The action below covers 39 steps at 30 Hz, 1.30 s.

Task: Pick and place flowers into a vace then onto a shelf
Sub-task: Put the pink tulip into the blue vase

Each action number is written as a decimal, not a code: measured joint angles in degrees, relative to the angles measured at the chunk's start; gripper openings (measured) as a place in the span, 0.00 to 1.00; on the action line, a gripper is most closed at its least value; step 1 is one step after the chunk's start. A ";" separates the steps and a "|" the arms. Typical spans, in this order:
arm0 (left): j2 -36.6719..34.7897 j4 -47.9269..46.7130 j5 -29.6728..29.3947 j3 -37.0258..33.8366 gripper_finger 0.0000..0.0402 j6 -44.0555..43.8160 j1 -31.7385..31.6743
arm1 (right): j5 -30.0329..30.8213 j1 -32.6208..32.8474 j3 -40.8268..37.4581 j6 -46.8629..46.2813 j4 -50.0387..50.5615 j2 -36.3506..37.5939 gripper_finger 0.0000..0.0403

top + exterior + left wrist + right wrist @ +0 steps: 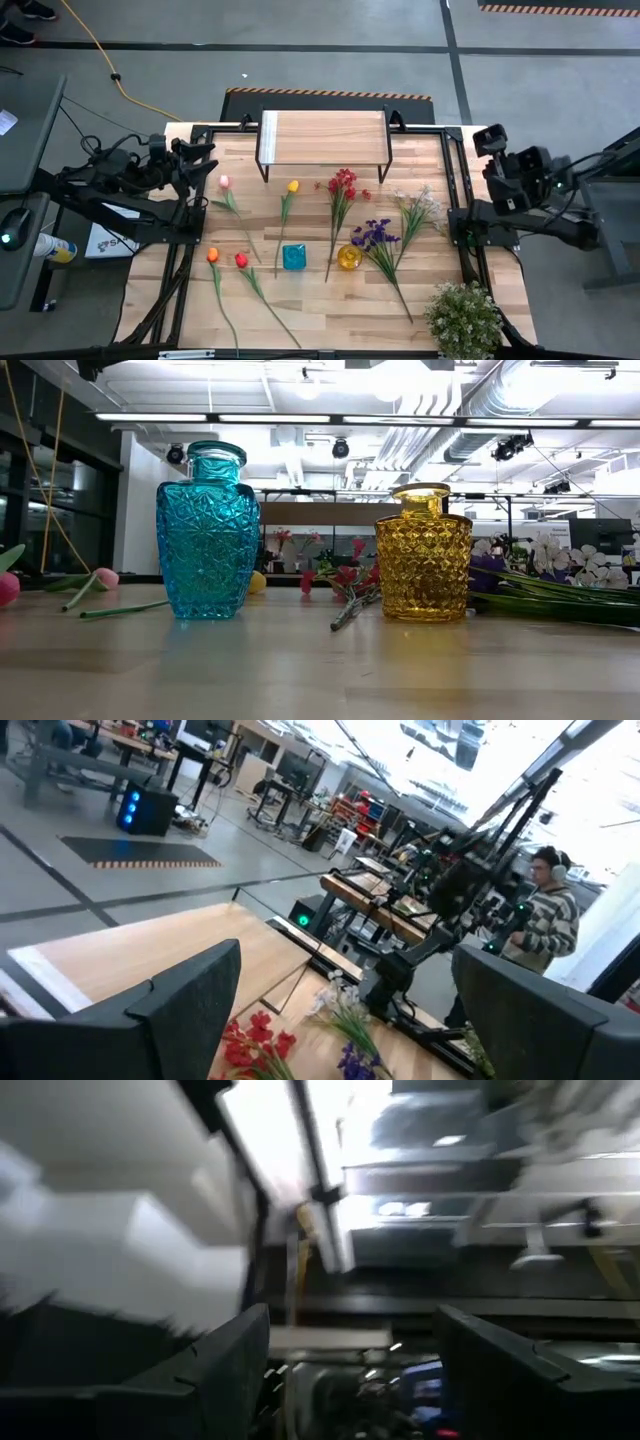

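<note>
Pale wood planks form the worktop (330, 300), set on a grey concrete floor in a bright workshop hall. 2 faceted glass vases, a teal one (294, 257) and an amber one (349, 257), stand side by side near its middle. Flowers (340, 195) lie flat in a loose spread around the vases. Left pincer (205, 165) and right pincer (487, 140) move at the worktop's edges, both wide and holding nothing, well apart from the flowers

potted plant (464, 318): bushy pale green, surface's near right corner | orange cable (100, 55): trails over grey floor, far left | person (541, 915): striped top, headphones, beyond surface | computer mouse (12, 226): on side desk, left
</note>
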<state>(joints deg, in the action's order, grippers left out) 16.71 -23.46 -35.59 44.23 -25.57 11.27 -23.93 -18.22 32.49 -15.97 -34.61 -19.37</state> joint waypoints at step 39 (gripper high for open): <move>25.72 -44.43 21.46 -0.04 0.98 -74.53 -0.01 | -23.00 -0.02 27.36 -3.13 2.70 -33.88 0.68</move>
<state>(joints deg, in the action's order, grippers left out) 42.43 -67.90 -14.13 44.18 -100.10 11.27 -46.94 -18.24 59.86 -19.10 -31.90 -53.25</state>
